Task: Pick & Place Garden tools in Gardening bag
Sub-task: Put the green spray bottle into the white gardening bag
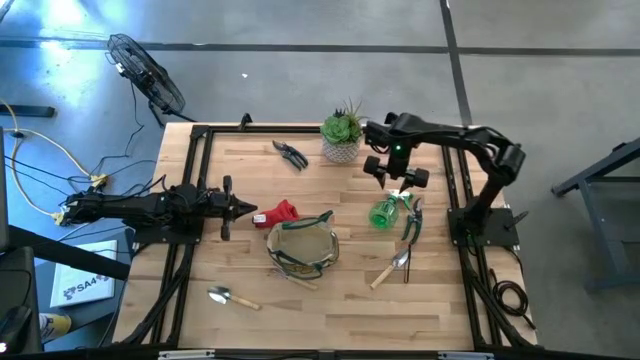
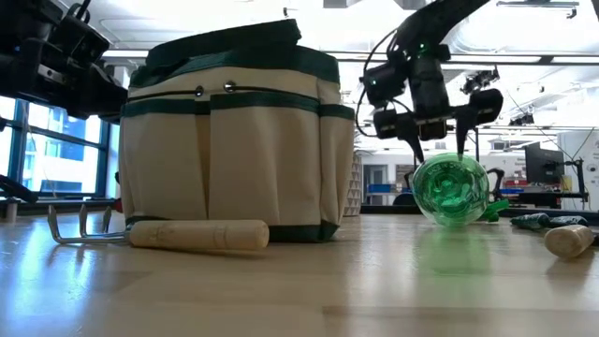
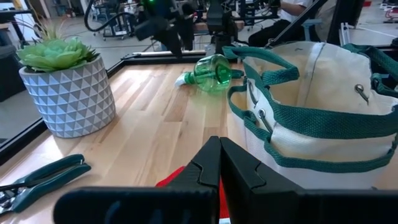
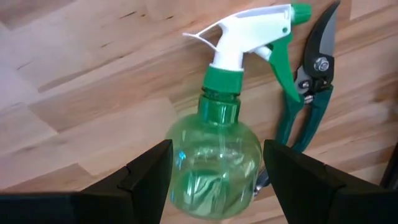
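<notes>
Garden tools lie scattered around the gardening bag (image 1: 303, 247), which stands mid-table. A green spray bottle (image 1: 386, 213) lies on its side right of the bag, green-handled pruner (image 1: 411, 221) just beside it. The right gripper (image 1: 396, 178) hangs over the bottle, fingers spread wide, gripping nothing. The left gripper (image 1: 245, 209) waits clenched and empty, near a red item (image 1: 281, 212) left of the bag. Dark shears (image 1: 290, 154) lie near the potted succulent (image 1: 342, 133). One trowel (image 1: 231, 297) lies front-left, another (image 1: 390, 268) front-right.

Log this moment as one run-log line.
right gripper: open, above spray bottle, not gripping | left gripper: shut, empty, beside gardening bag | bottle: lying on table
</notes>
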Available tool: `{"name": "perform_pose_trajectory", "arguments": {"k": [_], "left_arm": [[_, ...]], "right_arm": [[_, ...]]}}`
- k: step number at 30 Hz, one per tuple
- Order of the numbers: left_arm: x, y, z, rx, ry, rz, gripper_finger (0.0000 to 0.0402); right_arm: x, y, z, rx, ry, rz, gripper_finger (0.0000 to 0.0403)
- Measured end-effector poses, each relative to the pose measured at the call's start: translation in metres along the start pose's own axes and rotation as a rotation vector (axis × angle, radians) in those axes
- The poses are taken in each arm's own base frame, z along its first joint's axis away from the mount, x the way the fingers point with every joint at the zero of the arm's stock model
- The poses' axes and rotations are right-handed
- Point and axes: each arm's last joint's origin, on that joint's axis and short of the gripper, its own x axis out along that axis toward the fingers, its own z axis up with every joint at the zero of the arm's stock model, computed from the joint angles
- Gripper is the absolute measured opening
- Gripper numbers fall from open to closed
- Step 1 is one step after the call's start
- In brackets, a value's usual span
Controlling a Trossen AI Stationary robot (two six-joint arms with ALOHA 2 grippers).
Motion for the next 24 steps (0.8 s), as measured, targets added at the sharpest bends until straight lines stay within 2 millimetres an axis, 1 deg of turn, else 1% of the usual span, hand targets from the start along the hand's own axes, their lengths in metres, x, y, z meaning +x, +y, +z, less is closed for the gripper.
{"name": "perform_pose_trajectory", "arguments": {"k": [7, 18, 20, 24], "left_arm": [[0.0, -0.001, -0.001, 0.024, 0.008, -0.024, 0.0001], [0.0, -0.002, -0.002, 0.035, 0.014, -0.06, 0.0001], [0.0, -0.002, -0.002, 0.035, 0.016, -0.077, 0.0001], [0.0, -0.003, -0.002, 0.035, 0.015, -0.088, 0.0001]], "right_arm": [[0.002, 0.001, 0.001, 0.007, -0.039, -0.012, 0.0243], [0.007, 0.003, -0.011, 0.013, -0.047, -0.022, 0.0243], [0.011, 0.001, -0.01, 0.017, -0.041, -0.033, 0.0243], [0.027, -0.004, -0.006, 0.024, -0.039, -0.054, 0.0243]]}}
